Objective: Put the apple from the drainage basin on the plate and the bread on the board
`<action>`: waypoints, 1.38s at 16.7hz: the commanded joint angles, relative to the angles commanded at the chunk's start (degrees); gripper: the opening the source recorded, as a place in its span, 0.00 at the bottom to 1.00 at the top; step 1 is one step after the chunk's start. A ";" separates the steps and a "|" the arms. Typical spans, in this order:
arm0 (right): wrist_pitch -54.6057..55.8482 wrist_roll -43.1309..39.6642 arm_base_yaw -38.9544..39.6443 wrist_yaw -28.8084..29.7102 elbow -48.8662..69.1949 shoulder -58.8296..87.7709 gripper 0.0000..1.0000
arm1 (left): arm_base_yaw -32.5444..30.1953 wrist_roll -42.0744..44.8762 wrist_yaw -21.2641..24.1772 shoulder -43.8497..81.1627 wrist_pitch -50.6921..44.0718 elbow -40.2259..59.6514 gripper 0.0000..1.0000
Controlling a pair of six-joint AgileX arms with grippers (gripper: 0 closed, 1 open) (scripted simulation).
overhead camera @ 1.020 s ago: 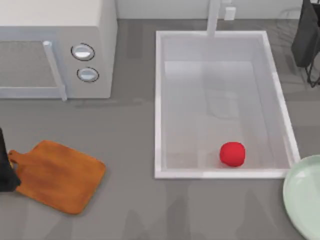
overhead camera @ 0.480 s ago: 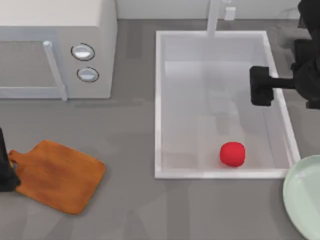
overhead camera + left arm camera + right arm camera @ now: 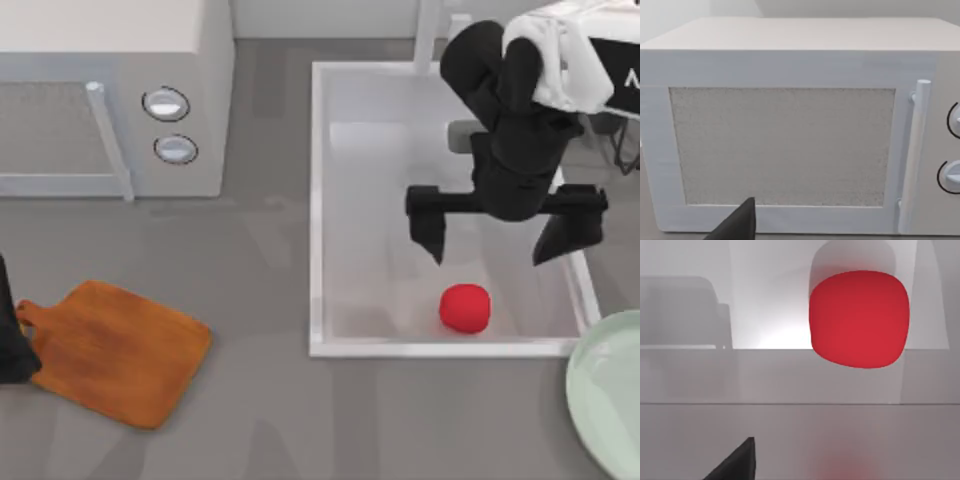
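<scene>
The step in hand is reaching for the apple (image 3: pixel 465 307), which lies in the drainage basin (image 3: pixel 318 200) near its front rim, toward the tabletop's right edge. The right gripper (image 3: pixel 505 235) hovers over the basin just behind the apple, jaws wide apart and empty. Next it should drop lower, straddle the apple and close. The plate (image 3: pixel 600 395) waits at the front right corner. The left arm sits parked at the left edge beside the board (image 3: pixel 115 350).

Simulated kitchen counter, microwave (image 3: pixel 115 95), drainage basin (image 3: pixel 318 200), board (image 3: pixel 115 350)
</scene>
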 joint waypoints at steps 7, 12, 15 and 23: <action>-0.39 0.23 -0.03 -0.01 0.75 1.24 1.00 | 0.00 0.00 0.00 0.00 0.00 0.00 1.00; 7.82 0.35 0.11 0.04 -2.42 6.39 1.00 | 0.00 0.00 0.00 0.00 0.00 0.00 1.00; 16.12 0.45 0.22 0.10 -5.58 11.29 1.00 | 0.00 0.00 0.00 0.00 0.00 0.00 1.00; 26.63 0.56 0.35 0.17 -9.86 17.70 1.00 | 0.00 0.00 0.00 0.00 0.00 0.00 1.00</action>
